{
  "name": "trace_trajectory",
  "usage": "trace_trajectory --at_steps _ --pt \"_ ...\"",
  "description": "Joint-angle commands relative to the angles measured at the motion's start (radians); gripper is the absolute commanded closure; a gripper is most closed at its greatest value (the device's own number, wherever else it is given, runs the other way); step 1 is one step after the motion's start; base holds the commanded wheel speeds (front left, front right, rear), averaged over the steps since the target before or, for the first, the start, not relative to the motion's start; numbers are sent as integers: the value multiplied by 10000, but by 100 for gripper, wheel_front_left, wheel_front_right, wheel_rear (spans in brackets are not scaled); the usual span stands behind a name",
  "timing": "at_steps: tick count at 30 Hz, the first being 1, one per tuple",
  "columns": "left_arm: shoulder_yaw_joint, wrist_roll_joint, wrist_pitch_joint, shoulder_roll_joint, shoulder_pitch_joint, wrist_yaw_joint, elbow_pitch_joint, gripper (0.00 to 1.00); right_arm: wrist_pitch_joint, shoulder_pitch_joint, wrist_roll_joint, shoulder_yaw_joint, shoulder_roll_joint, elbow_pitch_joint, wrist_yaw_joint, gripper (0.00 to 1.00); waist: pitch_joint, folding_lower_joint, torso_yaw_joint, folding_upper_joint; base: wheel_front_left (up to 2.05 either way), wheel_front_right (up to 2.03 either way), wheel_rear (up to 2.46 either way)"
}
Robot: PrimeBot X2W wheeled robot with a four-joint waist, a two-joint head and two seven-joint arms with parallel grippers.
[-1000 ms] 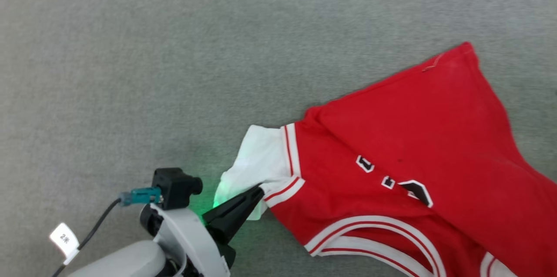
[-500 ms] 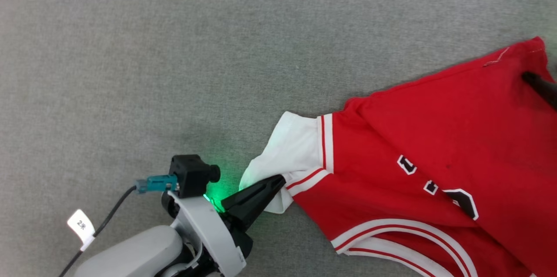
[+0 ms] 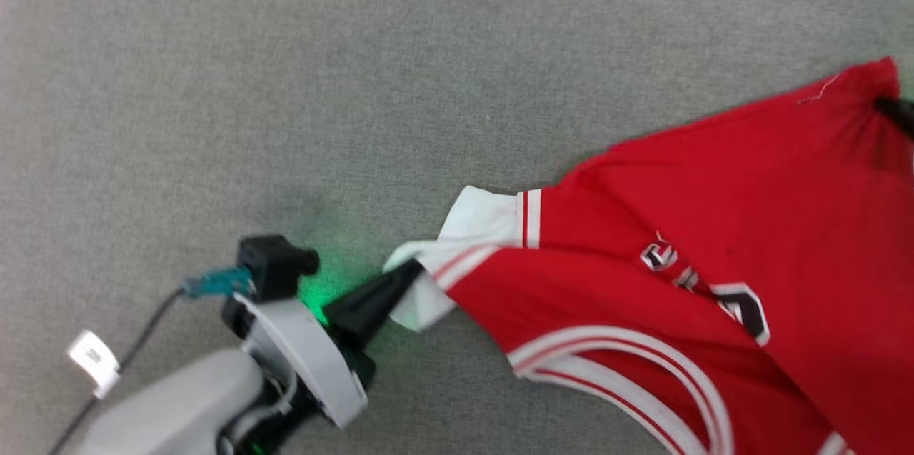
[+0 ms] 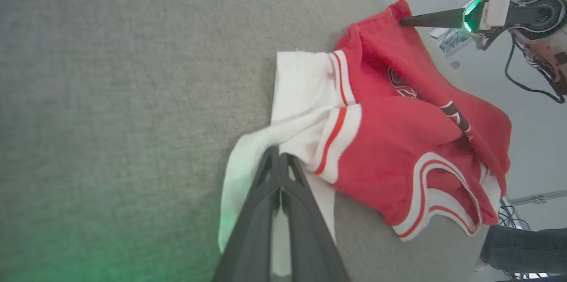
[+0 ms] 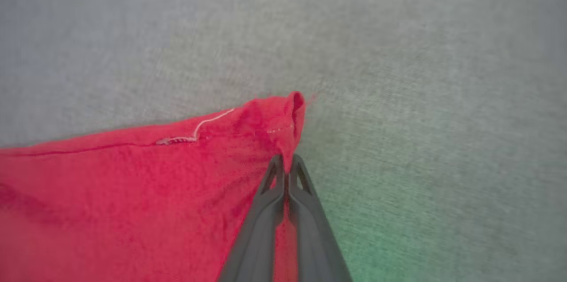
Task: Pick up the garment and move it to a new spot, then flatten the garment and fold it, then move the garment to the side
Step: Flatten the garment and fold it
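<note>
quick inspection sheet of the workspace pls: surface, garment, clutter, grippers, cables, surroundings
surface: grey carpet-like surface.
job's things: garment, rumpled, not yet flat.
clutter: nothing seen.
grippers: left gripper, jaws shut on the white sleeve; right gripper, jaws shut on a red hem corner.
cables: black cable with white tag at the left wrist.
surroundings: person's leg in dark trousers, beyond the garment.
</note>
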Motion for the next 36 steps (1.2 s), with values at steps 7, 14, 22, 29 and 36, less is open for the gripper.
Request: trace_trajectory --at_steps 7,14,22,29,36 --pt "924 22 413 346 -2014 -202 277 100 -1858 -1380 -386 -1701 738 1310 -12 100 -437 0 -451 0 0 0 0" --pt "2165 -790 1677 -222 -5625 -493 1725 100 -3580 -3937 -1592 -3164 1386 2575 -12 100 162 0 -1030 0 0 0 0" --pt "3395 -726 1505 -1320 -10160 -525 5060 100 -5663 -7256 -3090 -4177 1858 3828 -15 100 916 0 -1581 0 0 0 0" --pt "3446 -1278 919 -1697 -10826 -525 5575 100 -6550 -8090 -3502 -4006 2046 5027 -15 100 921 0 -1625 0 0 0 0" --pt "2884 -2192 165 -1188 -7783 -533 3792 100 -6562 -5988 -2281 -2327 1901 4637 -14 100 751 0 -1443 0 0 0 0"
